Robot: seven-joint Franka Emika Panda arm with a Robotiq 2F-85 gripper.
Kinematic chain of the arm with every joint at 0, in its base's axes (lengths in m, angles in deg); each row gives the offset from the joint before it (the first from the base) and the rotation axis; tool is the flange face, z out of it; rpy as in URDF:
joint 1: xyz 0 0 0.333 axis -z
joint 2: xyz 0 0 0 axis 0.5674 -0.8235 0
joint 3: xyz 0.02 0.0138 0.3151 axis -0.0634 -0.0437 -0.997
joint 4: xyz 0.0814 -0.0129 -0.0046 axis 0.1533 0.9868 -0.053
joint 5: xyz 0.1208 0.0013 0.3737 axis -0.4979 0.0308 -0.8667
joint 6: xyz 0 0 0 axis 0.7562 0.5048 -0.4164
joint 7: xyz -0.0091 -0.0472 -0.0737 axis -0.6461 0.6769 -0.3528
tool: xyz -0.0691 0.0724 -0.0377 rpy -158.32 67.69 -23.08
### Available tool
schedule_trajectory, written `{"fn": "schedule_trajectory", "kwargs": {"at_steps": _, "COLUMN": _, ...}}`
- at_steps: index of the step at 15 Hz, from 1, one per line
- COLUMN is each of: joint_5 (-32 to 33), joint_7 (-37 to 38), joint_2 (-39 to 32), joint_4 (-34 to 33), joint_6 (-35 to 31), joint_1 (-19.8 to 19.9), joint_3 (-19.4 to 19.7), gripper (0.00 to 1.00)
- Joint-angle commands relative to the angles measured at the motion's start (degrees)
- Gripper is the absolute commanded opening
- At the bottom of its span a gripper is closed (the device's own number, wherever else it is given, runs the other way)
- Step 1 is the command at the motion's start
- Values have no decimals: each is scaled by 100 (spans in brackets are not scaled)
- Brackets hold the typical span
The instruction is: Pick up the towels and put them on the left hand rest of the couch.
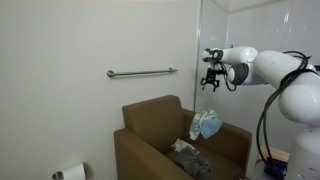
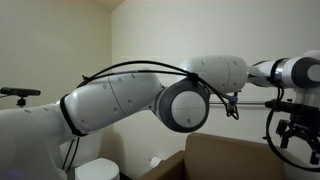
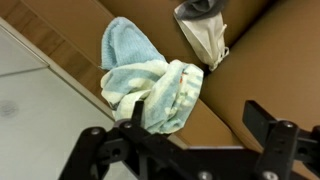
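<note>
Brown fabric covers the small couch [image 1: 150, 125], which stands against the white wall under a metal grab bar [image 1: 140, 72]. On the armrest nearest the robot lies the blue towel [image 3: 150, 85], pale and crumpled, its folds streaked with white. Just beside it and lower down, the grey towel [image 1: 188, 158] is heaped on the seat cushion. The white arm [image 1: 285, 80] reaches in from the side, and its end effector [image 1: 212, 80] hangs in the air above the blue towel, well apart from it. From the wrist view, the dark fingers [image 3: 92, 145] are spread wide with nothing between them. A toilet-paper roll [image 1: 70, 172] sits low on the wall, away from the couch.
</note>
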Motion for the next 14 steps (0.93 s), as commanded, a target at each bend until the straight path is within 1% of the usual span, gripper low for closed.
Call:
{"fn": "schedule_trajectory", "kwargs": {"at_steps": 1, "joint_5": 539, "joint_7": -825, "joint_2": 41, "joint_4": 142, "joint_6": 381, "joint_1": -142, "joint_3": 166, "gripper": 100}}
{"fn": "schedule_trajectory", "kwargs": {"at_steps": 4, "joint_5": 993, "joint_7": -1324, "joint_2": -93, "joint_4": 71, "joint_6": 599, "joint_1": -354, "joint_3": 359, "gripper": 100}}
{"fn": "schedule_trajectory", "kwargs": {"at_steps": 5, "joint_5": 959, "joint_7": -1196, "joint_2": -89, "joint_4": -5, "joint_6": 495, "joint_1": -371, "joint_3": 320, "gripper": 100}}
{"fn": "schedule_trajectory", "kwargs": {"at_steps": 6, "joint_5": 820, "joint_7": -999, "joint_2": -124, "joint_4": 32, "joint_6": 450, "joint_1": -278, "joint_3": 233, "gripper": 100}}
{"fn": "schedule_trajectory", "kwargs": {"at_steps": 8, "joint_5": 855, "joint_7": -999, "joint_2": -73, "joint_4": 115, "joint_6": 405, "joint_1": -373, "joint_3": 266, "gripper": 100}}
{"fn": "schedule_trajectory", "kwargs": {"at_steps": 12, "joint_5": 863, "joint_7": -999, "joint_2": -72, "joint_4": 102, "joint_6": 405, "joint_1": -380, "joint_3": 277, "gripper": 100}}
{"fn": "schedule_trajectory", "kwargs": {"at_steps": 14, "joint_5": 916, "joint_7": -1088, "joint_2": -250, "joint_4": 64, "joint_6": 77, "joint_1": -515, "joint_3": 273, "gripper": 100}}
